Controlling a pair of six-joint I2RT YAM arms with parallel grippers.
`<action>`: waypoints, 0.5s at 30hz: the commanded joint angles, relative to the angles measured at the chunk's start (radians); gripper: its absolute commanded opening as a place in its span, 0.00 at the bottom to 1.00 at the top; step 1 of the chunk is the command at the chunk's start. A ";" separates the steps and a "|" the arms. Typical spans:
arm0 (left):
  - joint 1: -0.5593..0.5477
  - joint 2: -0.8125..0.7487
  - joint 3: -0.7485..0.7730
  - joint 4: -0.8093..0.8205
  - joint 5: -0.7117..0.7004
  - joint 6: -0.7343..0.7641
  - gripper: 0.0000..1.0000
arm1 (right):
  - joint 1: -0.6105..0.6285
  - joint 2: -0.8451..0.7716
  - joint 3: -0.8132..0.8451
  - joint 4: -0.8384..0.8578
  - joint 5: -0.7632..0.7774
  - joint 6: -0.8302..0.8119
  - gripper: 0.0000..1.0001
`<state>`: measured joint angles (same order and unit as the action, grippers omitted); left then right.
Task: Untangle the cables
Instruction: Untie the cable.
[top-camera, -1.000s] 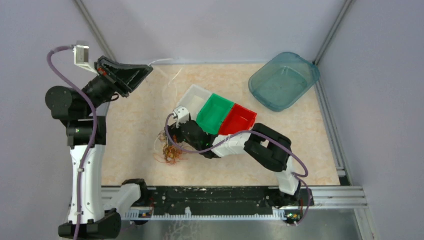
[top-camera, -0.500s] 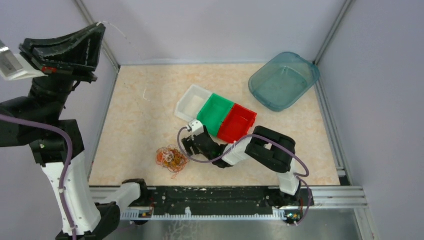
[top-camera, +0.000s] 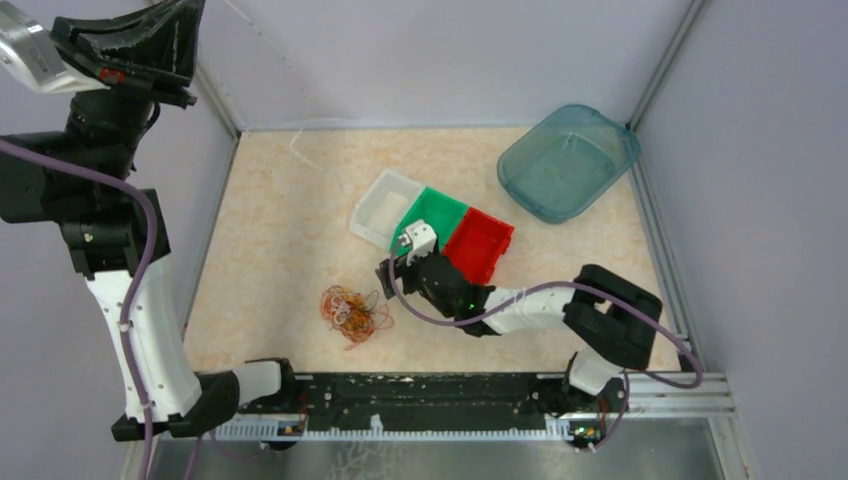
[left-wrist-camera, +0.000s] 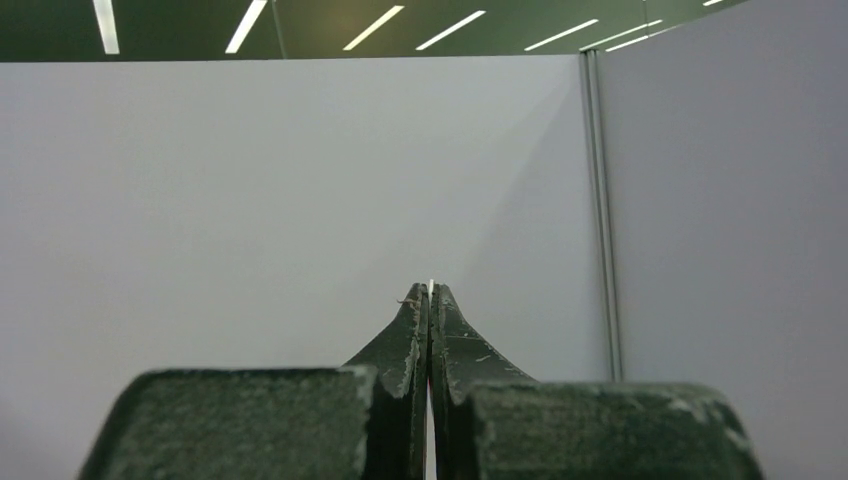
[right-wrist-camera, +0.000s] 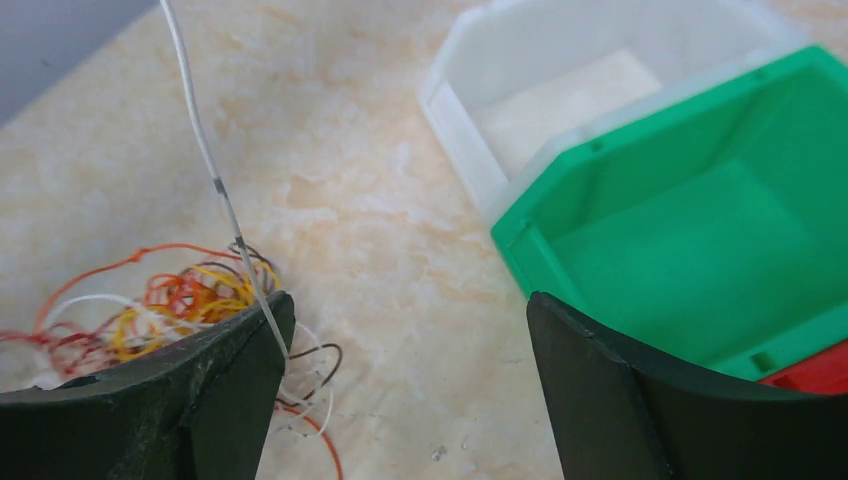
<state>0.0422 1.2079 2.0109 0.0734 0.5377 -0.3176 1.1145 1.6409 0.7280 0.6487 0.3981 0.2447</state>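
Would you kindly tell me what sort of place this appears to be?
Probably a robotics lab test cell: grey partition walls on aluminium posts, a left arm and right arm bolted to a rail at the edge of the table, sorting bins beside tangled cables.

A beige marbled tabletop filled the floor of a booth with pale grey walls. Near its middle three small open bins stood in a slanted row, each touching the next: a white bin on the left, a green bin in the middle, and a red bin on the right. All three looked empty. Well apart from them, in the far right corner, a translucent teal tub sat slightly tilted against the wall. Aluminium posts ran up the booth's corners, and a black rail lay along the table's near edge.
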 joint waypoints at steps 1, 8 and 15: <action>0.006 0.001 0.049 0.015 0.078 -0.026 0.00 | -0.005 -0.165 -0.020 0.033 -0.004 -0.025 0.89; 0.006 -0.057 -0.088 0.045 0.092 -0.087 0.00 | 0.012 -0.439 -0.036 -0.083 -0.098 -0.047 0.88; 0.005 -0.021 -0.046 0.083 0.120 -0.132 0.00 | 0.077 -0.399 0.103 -0.049 -0.397 -0.094 0.78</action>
<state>0.0422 1.1660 1.9308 0.1093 0.6319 -0.4099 1.1725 1.1782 0.7261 0.5758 0.2173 0.1814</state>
